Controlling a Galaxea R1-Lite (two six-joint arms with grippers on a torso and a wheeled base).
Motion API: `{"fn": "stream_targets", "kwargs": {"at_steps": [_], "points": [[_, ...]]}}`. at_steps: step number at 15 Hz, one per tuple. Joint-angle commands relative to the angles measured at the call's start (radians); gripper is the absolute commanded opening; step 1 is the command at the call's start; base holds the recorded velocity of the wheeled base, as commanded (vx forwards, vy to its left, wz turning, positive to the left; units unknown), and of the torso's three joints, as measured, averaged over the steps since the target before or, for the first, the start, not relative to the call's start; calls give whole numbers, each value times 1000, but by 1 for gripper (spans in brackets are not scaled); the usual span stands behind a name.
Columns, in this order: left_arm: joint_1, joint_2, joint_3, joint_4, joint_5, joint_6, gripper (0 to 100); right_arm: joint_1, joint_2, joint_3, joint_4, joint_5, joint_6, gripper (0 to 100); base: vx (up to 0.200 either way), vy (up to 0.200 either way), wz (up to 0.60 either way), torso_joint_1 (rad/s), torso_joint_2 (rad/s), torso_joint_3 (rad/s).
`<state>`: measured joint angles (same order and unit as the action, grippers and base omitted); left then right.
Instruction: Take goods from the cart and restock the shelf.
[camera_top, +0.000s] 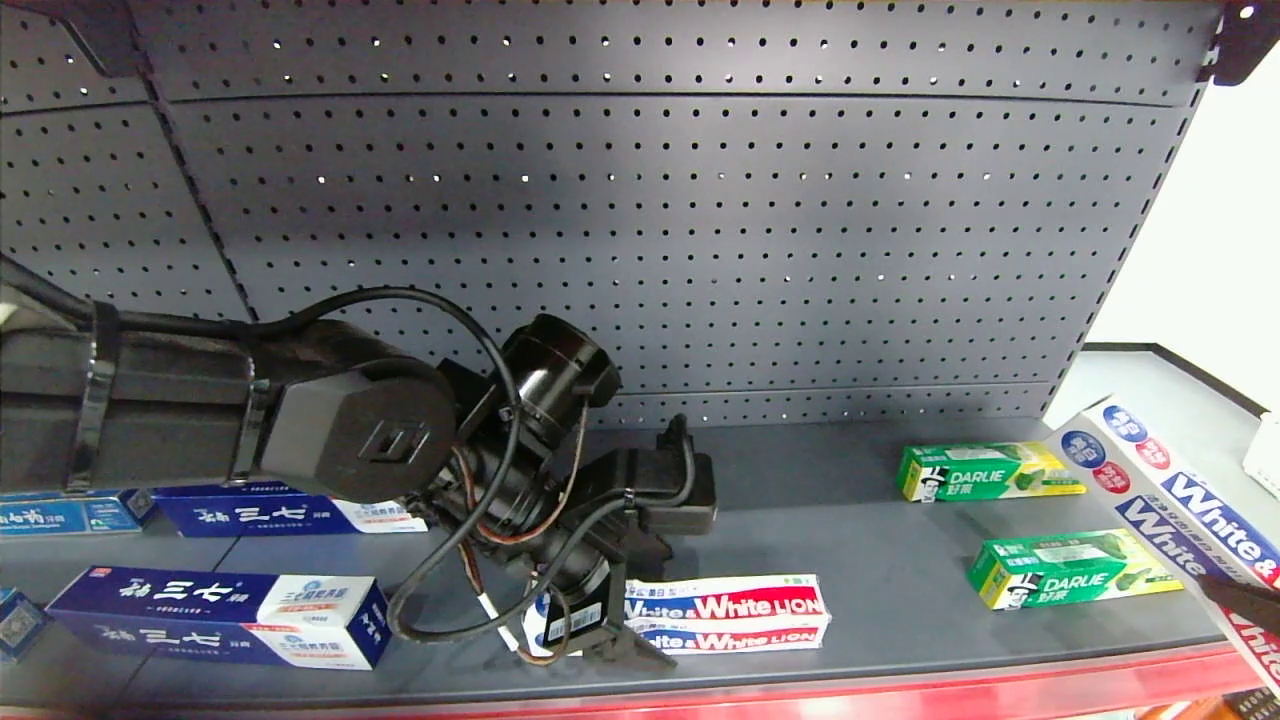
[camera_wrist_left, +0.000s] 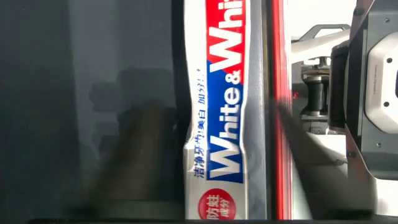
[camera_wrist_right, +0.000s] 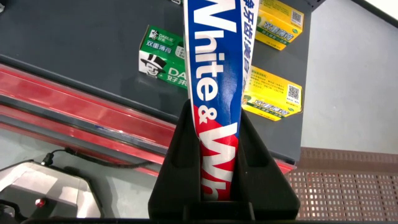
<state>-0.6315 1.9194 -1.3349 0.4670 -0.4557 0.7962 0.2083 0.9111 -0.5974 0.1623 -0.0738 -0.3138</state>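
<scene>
My left gripper hangs low over the shelf, pointing down at one end of a white box; its fingers stand apart, one on each side of that box, and I cannot tell whether either touches it; the box lies flat, lengthways just behind the shelf's red lip, and most of its length stretches away from this gripper toward my right arm.

My right gripper is clamped on a second white box, gripping it near one end; the long free end juts out past the fingertips, held aslant above the end of the shelf.

Between my two grippers, much nearer the right one, a front green box lies flat just beside the held box, close to the lip; a back green box lies flat farther in, toward the pegboard; the two are apart from each other and well apart from the left gripper.

On the far side of my left gripper, away from the right arm, blue boxes lie flat on the shelf, one by the lip and others farther back, partly under my forearm.
</scene>
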Motion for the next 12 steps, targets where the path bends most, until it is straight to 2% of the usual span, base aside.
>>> {"fn": "stream_targets", "kwargs": {"at_steps": [1, 7, 12], "points": [[-1, 1, 2, 1, -1, 0, 100, 0, 2, -1, 0, 0, -1, 0, 0, 0, 0, 0, 0, 0], [12, -29, -3, 2, -3, -6, 100, 0, 0, 1, 0, 0, 1, 0, 0, 0, 0, 0, 0, 0], [85, -134, 14, 2, -1, -28, 100, 14, 22, -19, -3, 8, 1, 0, 0, 0, 0, 0, 0, 0]]}}
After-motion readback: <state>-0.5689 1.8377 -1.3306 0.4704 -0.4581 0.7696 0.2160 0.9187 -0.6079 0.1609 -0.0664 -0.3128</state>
